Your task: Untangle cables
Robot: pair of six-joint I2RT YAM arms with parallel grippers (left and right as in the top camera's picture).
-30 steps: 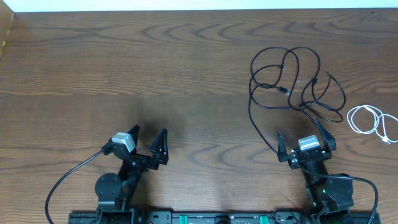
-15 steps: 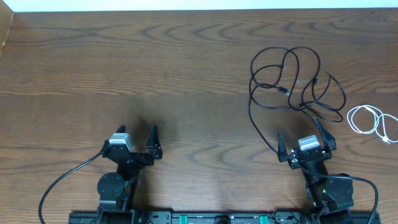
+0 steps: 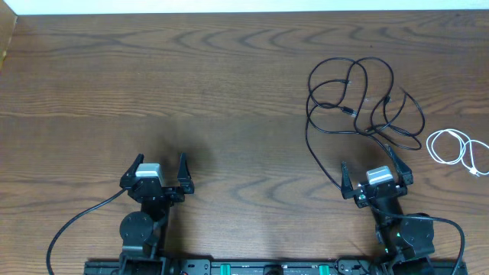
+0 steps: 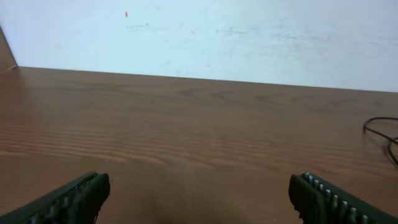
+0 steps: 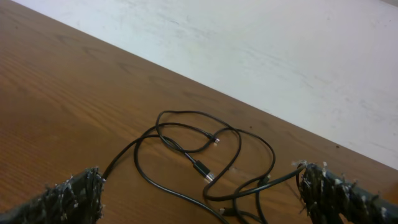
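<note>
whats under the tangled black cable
Only bare wooden table shows under the loops of the black cable; the white cable lies apart. Where its strands cross, the lower ones are hidden.

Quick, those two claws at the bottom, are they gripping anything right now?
Left gripper: open, fingers spread, holding nothing.
Right gripper: open, holding nothing; the black cable lies loose on the table just ahead.

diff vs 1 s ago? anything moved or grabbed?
The left claw swung round from angling toward the robot's right to pointing straight ahead, and shifted a little to its left. It stayed open and took hold of nothing. Unchanged: the right claw, open and empty; the black cable in its loops; the white cable coiled beside it.
</note>
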